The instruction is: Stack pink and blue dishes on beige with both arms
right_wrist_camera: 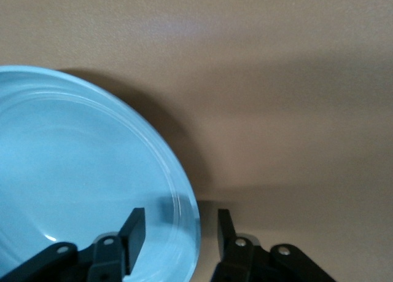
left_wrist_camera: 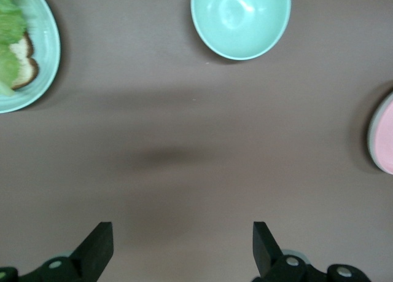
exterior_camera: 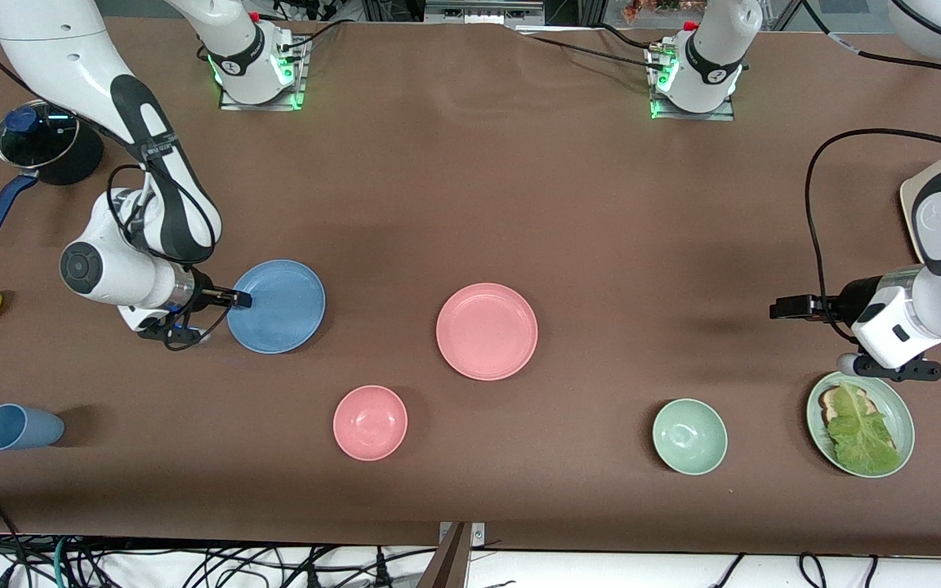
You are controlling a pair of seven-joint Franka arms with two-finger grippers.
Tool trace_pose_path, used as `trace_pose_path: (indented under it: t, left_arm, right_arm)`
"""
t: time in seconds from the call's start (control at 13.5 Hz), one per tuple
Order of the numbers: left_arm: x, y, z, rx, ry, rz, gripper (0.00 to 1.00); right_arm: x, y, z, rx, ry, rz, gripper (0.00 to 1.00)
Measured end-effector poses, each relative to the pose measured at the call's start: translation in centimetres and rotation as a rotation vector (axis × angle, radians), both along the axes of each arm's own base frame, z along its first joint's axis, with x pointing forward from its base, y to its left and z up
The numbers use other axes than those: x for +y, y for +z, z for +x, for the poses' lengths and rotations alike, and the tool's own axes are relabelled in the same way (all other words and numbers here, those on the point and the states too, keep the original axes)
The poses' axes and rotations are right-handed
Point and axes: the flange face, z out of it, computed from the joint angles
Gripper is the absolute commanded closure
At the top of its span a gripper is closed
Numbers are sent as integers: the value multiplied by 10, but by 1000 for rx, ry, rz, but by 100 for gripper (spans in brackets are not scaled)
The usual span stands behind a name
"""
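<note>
The right gripper [exterior_camera: 242,300] sits low at the rim of the blue plate [exterior_camera: 277,306], on the edge toward the right arm's end of the table, and the right wrist view shows its fingers [right_wrist_camera: 134,233] parted narrowly with one inside the rim and one outside, straddling the edge but not yet pressed onto it. The pink plate [exterior_camera: 487,331] lies flat beside the blue plate, toward the left arm's end of the table and a little nearer the front camera, untouched. The beige plate, the stacking target, shows in the front view, partly hidden beneath the left arm. The left gripper [exterior_camera: 789,307] hangs with its fingers spread wide and empty over bare table, well apart from the blue plate at the left arm's end; that arm is moving. The main risk lies in the rim pinch: the plate is wide, shallow and smooth, so a grip taken on the very edge would likely let it tip or slide out as it lifts. Closing before the inner finger seats under the lip could push the plate across the cloth toward the pink plate.
</note>
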Motion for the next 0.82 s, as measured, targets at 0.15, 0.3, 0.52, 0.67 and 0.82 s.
trace_pose_path:
  t: [0.15,0.3,0.52,0.67,0.82]
  left_arm:
    - [2,18,-7,3,5,10,0]
    - [-6,50,-17,-8,1,50,0]
    - [-18,108,-41,-39,45,63,0]
    - [-18,135,-58,-33,57,67,0]
    - [-15,158,-77,-11,60,72,0]
  right_arm:
    - [0,-2,-1,3,1,0,92]
    - [0,-2,-1,4,1,0,100]
    - [0,5,1,-7,6,5,100]
    - [1,10,4,-17,9,7,100]
    - [5,25,11,-8,18,17,100]
